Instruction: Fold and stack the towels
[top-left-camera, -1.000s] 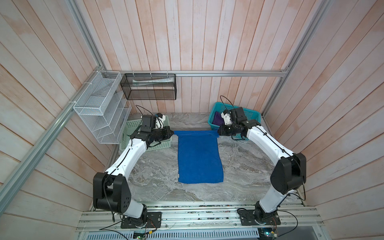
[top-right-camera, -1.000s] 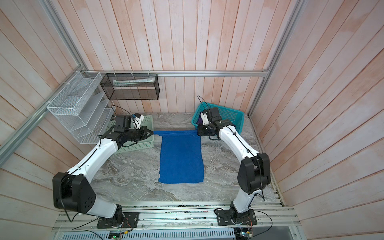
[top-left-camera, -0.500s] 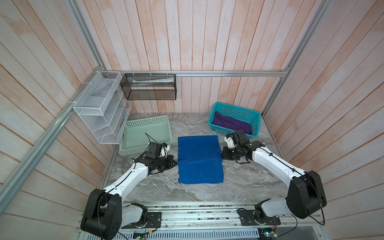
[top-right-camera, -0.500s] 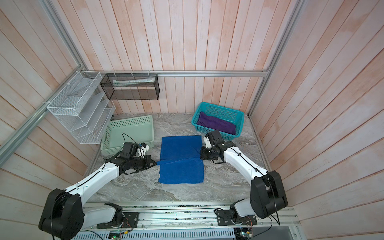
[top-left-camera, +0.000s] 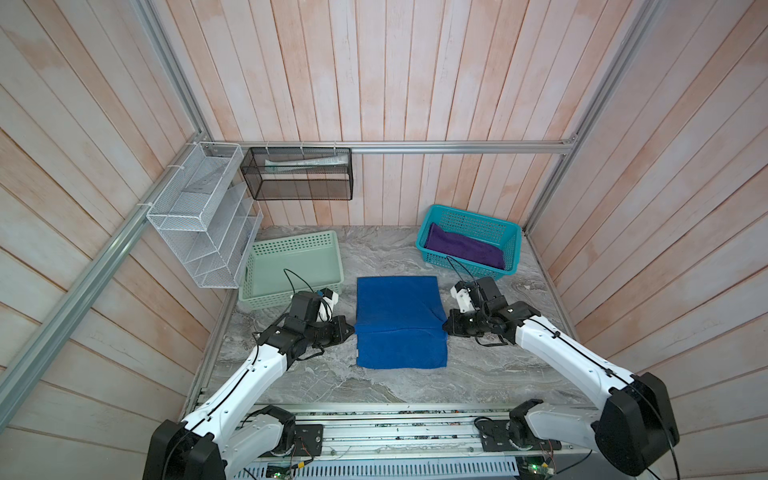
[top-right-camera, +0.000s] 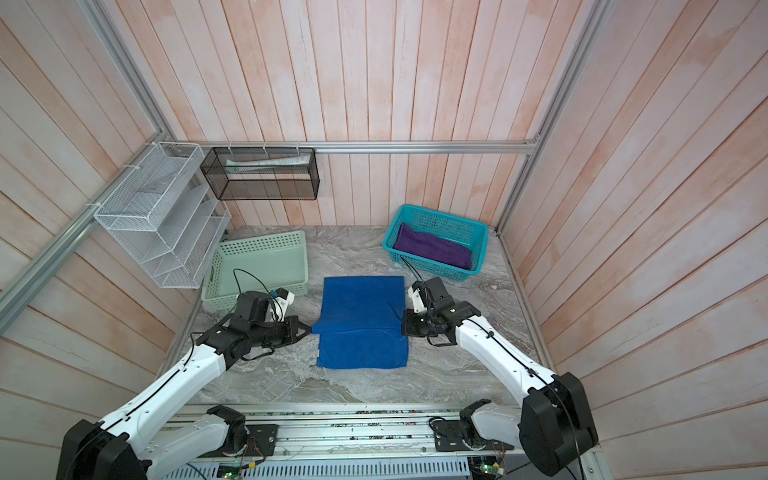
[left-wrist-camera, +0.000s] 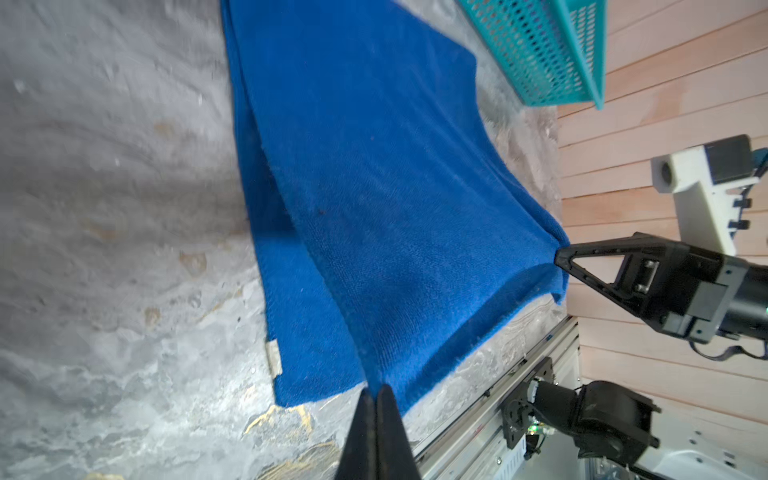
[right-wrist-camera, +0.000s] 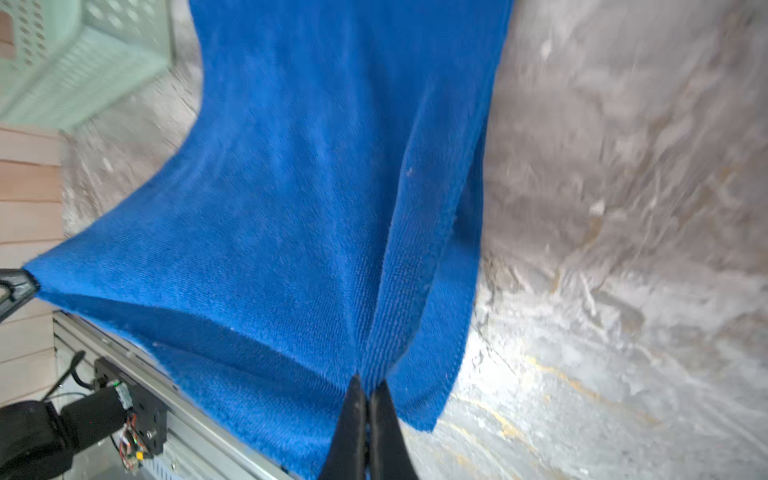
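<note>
A royal blue towel (top-left-camera: 399, 320) (top-right-camera: 361, 322) lies mid-table, its far half lifted and carried over the near half. My left gripper (top-left-camera: 352, 330) (left-wrist-camera: 376, 388) is shut on the towel's left corner. My right gripper (top-left-camera: 444, 326) (right-wrist-camera: 368, 380) is shut on its right corner. The raised edge (left-wrist-camera: 536, 266) stretches taut between both grippers, above the lower layer (top-left-camera: 401, 353). A purple towel (top-left-camera: 465, 249) (top-right-camera: 432, 249) lies folded in the teal basket (top-left-camera: 513, 249) at the back right.
A mint-green basket (top-left-camera: 293, 266) stands at the back left, just behind my left arm. A white wire rack (top-left-camera: 199, 216) and a black mesh bin (top-left-camera: 297, 178) hang on the walls. The metal rail (top-left-camera: 374, 424) runs along the table's front edge.
Both grippers have pulled the blue towel's far edge from the back of the table toward the front, folding it over itself. Both arms drew back and lower.
</note>
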